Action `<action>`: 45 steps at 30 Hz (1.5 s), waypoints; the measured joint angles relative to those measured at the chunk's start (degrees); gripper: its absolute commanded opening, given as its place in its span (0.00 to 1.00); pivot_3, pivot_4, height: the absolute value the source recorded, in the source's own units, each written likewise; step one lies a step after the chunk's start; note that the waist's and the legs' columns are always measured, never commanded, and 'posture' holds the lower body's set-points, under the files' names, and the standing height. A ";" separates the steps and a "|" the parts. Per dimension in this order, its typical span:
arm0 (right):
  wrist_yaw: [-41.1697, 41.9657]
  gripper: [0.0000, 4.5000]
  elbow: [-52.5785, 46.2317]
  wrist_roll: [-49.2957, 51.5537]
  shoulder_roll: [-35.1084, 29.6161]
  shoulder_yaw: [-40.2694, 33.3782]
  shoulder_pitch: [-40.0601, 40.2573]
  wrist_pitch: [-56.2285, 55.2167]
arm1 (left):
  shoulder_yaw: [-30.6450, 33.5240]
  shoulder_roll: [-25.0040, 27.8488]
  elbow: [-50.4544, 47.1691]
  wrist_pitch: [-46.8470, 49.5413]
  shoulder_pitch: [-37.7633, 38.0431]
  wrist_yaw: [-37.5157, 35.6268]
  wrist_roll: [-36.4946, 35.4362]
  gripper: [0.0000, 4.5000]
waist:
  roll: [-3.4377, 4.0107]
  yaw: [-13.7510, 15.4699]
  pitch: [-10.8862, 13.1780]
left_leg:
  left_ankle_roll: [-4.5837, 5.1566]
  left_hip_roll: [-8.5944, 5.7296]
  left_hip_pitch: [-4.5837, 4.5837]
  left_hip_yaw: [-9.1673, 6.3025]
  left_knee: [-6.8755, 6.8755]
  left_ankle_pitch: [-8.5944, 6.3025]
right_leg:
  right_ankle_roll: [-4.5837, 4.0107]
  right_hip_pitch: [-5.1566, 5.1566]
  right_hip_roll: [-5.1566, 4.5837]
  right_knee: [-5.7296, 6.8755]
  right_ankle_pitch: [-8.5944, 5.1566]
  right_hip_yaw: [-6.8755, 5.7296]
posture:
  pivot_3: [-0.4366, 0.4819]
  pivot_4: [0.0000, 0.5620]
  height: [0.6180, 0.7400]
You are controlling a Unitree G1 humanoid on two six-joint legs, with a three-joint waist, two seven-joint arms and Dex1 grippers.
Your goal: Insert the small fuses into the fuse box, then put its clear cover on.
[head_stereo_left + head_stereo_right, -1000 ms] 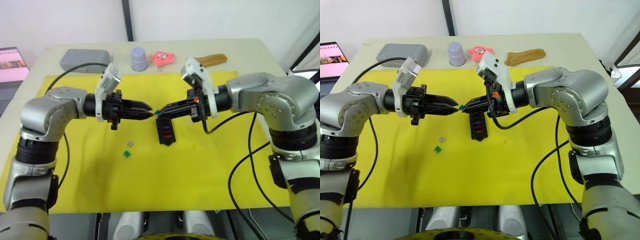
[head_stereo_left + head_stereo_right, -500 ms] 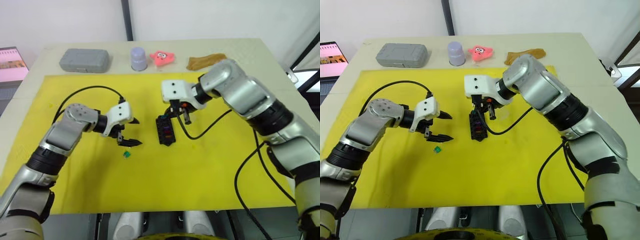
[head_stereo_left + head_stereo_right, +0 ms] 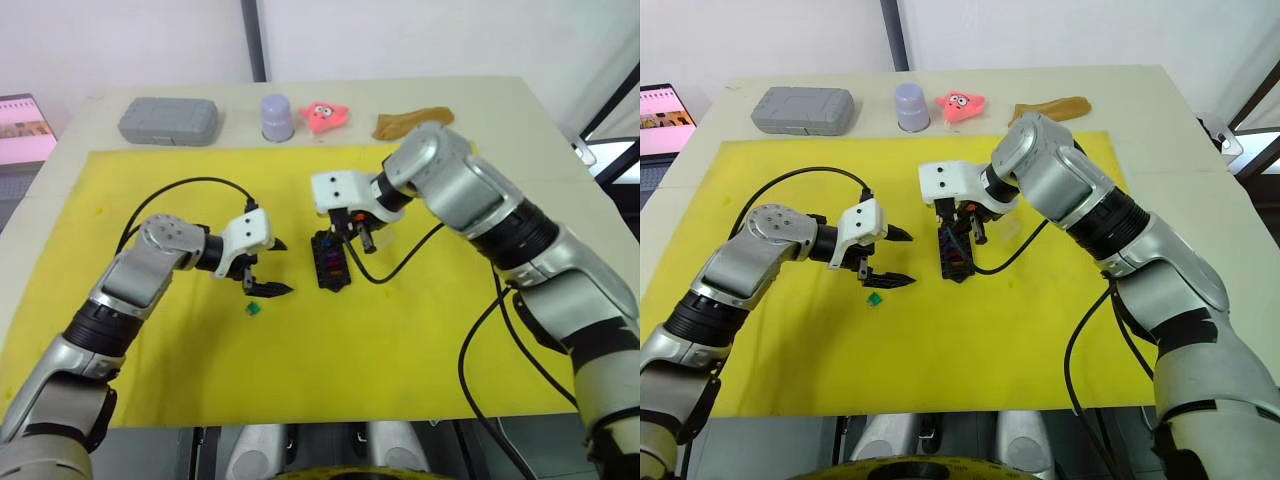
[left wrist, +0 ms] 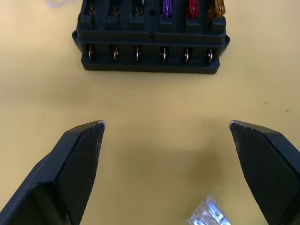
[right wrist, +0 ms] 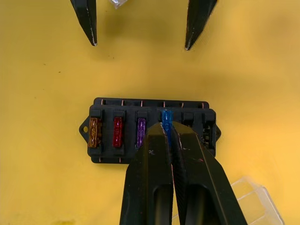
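Observation:
The black fuse box [image 5: 150, 133] lies mid-mat, with tan [image 5: 94, 132], red [image 5: 117, 132] and purple [image 5: 140, 132] small fuses in its slots. My right gripper [image 5: 168, 127] points down at the box, shut on a blue-teal fuse [image 5: 166, 117] at the fourth slot; I cannot tell if it is seated. The clear cover [image 5: 248, 197] lies beside the box. My left gripper [image 3: 280, 267] hovers open just left of the box, low over the mat. A grey fuse [image 4: 208, 218] lies between its fingers, and a green fuse [image 3: 254, 309] lies nearby.
The yellow mat [image 3: 400, 340] covers most of the table. Along the far edge stand a grey case [image 3: 168, 120], a lavender cup [image 3: 277, 117], a pink toy [image 3: 325, 115] and a brown object [image 3: 412, 122]. A laptop screen [image 3: 25, 130] sits off the left side.
A second ago both grippers met tip to tip above the box around the blue-teal fuse. The left has dropped to the mat and opened; the right has turned down onto the box with the fuse.

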 measured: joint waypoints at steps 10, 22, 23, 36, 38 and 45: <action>0.60 0.00 1.61 -3.39 0.42 -0.03 1.51 -1.62 | 0.00 -0.88 -0.83 -0.07 0.00 0.22 -0.02 0.99 | 0.00 0.02 0.00 | -0.01 -0.01 0.00 0.00 0.00 0.01 | 0.00 0.00 0.00 0.01 0.00 0.00 | 0.48 0.27 0.92; 1.10 0.00 2.41 -4.86 1.52 -0.29 1.69 -2.54 | 0.17 -3.09 0.31 -1.72 -0.41 0.32 0.11 0.99 | 0.00 0.03 0.00 | -0.02 -0.01 0.00 0.00 0.00 0.01 | 0.00 0.00 0.00 0.01 0.00 0.00 | 0.48 0.27 0.92; 1.11 0.00 2.46 -4.87 1.62 -0.38 1.69 -2.54 | 0.23 -3.38 0.48 -1.84 -0.55 0.38 0.22 0.99 | 0.00 0.04 0.00 | -0.02 -0.01 0.00 0.00 0.00 0.01 | 0.00 0.00 0.00 0.01 0.00 0.00 | 0.48 0.27 0.92; 0.86 0.00 3.59 -6.47 2.78 -0.48 2.10 -3.85 | 0.32 -5.78 4.39 -4.10 -1.44 0.44 2.33 0.99 | 0.00 -0.01 0.00 | -0.03 -0.02 0.00 0.00 0.00 0.02 | 0.00 -0.02 0.00 0.03 0.00 0.00 | 0.48 0.27 0.92; 0.79 0.00 3.70 -7.06 2.88 -0.49 2.15 -4.66 | 0.32 -5.94 4.39 -4.10 -1.55 0.37 2.46 0.99 | 0.00 -0.02 0.00 | -0.03 -0.02 0.00 -0.01 0.00 0.02 | 0.00 -0.01 0.00 0.03 0.00 0.00 | 0.48 0.27 0.92; 0.50 0.00 3.66 -8.81 3.17 -0.54 2.53 -7.80 | 0.32 -6.26 4.39 -4.10 -1.85 0.02 2.87 0.99 | 0.00 -0.05 0.00 | -0.06 -0.02 0.01 0.00 0.01 0.03 | 0.00 -0.01 0.01 0.05 0.00 0.00 | 0.48 0.27 0.92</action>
